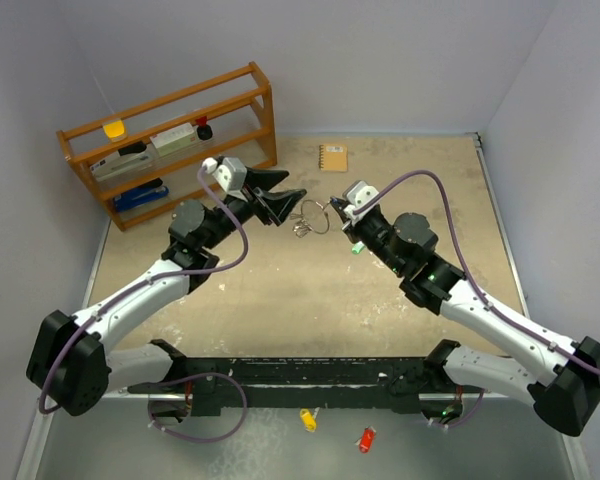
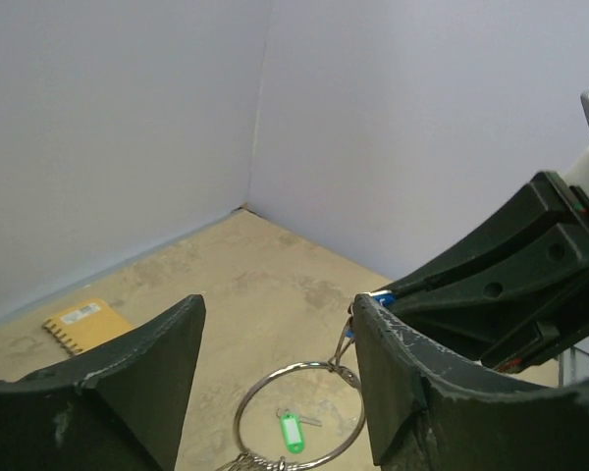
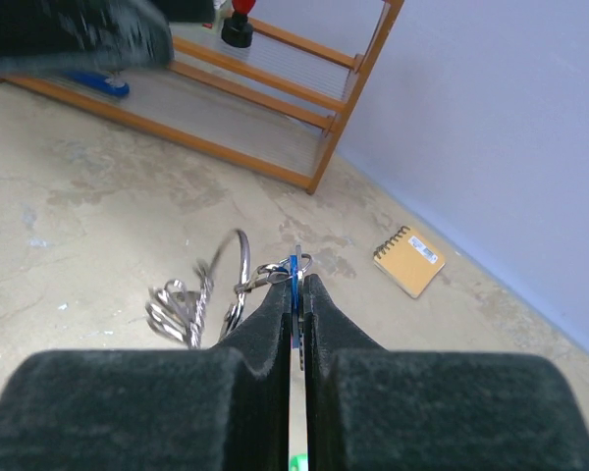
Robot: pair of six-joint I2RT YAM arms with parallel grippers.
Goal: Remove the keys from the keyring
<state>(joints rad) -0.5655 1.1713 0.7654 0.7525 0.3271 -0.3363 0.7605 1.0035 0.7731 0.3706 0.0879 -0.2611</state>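
Our right tool [image 3: 296, 294] pinches the blue key [image 3: 294, 280], with the keyring [image 2: 293, 366] hanging from it toward our left tool. Our left tool [image 2: 275, 324] is spread apart and holds nothing. Unheld, the keyring may just follow any pull, or the key may slip.

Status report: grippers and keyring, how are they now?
Left gripper open, near keyring. Right gripper shut on blue tag, keyring attached. Green tag off, on table.

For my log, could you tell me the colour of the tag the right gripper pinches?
The tag is blue; right wrist view.
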